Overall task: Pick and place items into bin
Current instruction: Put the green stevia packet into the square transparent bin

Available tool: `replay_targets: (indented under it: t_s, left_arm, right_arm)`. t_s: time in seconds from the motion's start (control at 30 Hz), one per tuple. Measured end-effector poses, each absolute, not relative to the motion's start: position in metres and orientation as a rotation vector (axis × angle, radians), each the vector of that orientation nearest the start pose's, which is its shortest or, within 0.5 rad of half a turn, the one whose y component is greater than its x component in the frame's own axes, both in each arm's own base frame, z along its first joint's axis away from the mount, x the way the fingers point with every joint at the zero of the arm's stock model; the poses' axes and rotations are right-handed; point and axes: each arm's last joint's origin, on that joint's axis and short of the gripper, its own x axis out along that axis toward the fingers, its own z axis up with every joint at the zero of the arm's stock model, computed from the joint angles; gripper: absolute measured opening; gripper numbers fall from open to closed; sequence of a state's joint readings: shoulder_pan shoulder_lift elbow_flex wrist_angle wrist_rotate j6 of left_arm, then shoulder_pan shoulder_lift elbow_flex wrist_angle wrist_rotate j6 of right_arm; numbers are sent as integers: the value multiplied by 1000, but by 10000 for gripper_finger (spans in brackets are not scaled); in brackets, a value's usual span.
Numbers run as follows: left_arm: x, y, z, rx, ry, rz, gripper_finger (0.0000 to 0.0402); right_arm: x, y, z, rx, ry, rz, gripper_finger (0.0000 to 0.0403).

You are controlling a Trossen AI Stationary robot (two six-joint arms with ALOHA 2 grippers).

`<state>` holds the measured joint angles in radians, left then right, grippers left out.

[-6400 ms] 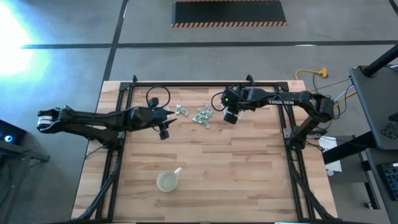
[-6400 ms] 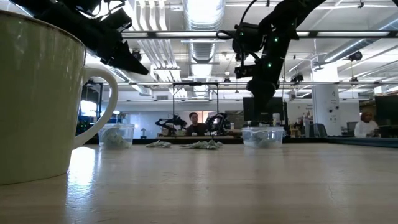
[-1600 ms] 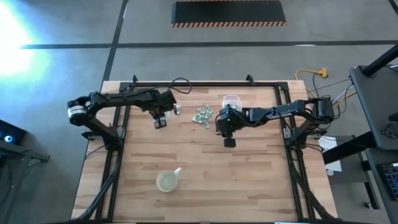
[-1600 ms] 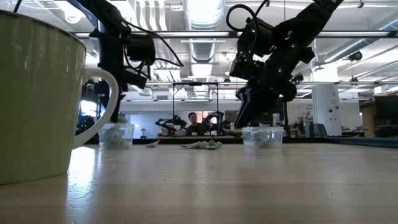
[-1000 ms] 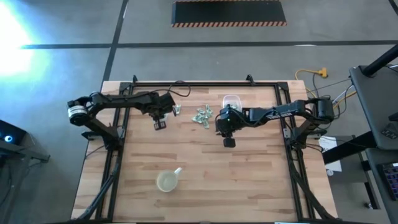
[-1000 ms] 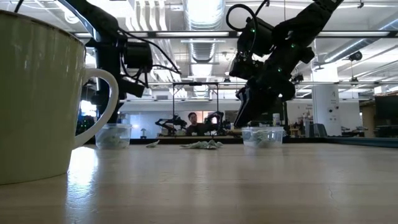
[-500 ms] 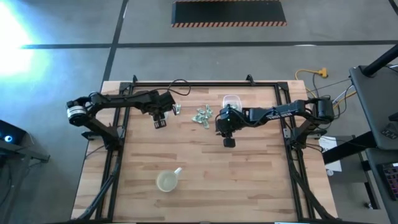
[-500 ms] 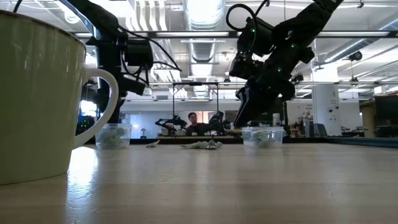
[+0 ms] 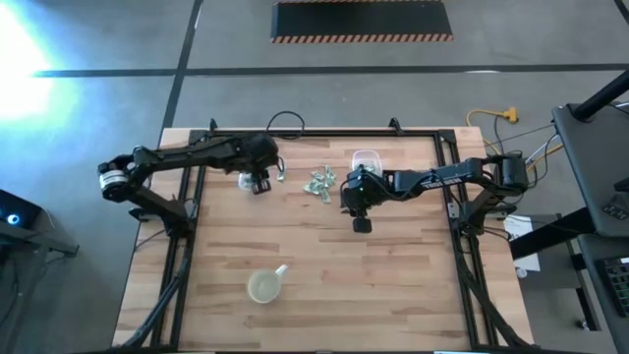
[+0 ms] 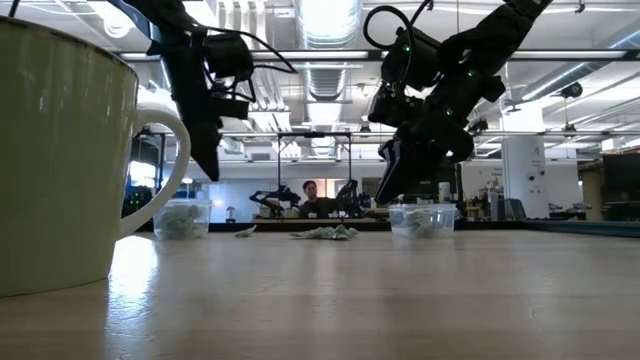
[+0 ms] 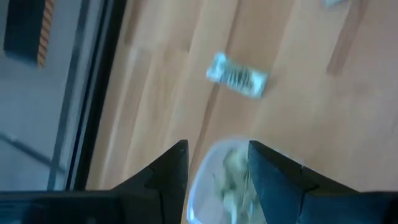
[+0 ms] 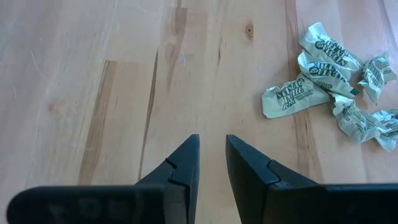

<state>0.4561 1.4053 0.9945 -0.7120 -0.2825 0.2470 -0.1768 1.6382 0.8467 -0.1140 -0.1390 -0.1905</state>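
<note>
The items (image 9: 321,183), small crinkled pale green wrappers, lie heaped on the wooden table (image 9: 393,265) between both arms. The left gripper (image 11: 214,162), fingers spread, has moved back over a clear round bin (image 11: 227,180) holding wrappers. The right gripper (image 12: 211,158), slightly parted and empty, stays beside the heap.

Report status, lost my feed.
Left gripper open above left container. Right gripper slightly parted, empty, beside wrapped pieces. Nothing blocking.
</note>
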Motion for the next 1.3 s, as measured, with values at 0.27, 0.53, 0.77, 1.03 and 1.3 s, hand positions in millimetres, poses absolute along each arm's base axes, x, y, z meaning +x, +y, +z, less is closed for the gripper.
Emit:
replay_targets:
  t_s: [0.27,0.53,0.77,1.03,1.3]
  left_arm:
    - [255,131,223,161,1138,401,151]
    - [268,145,203,143,1177,403,151]
    - [281,154,182,124,1243,388,151]
    - [289,162,160,97,1306,371,151]
    - [288,166,157,48,1296,331,150]
  right_arm:
    - [308,-51,159,-36,892,50,68]
    - [308,-51,159,-37,888,50,68]
    - [308,-51,158,-38,880,49,68]
    - [307,-51,156,-38,883,49,68]
    - [307,-51,156,-41,883,50,68]
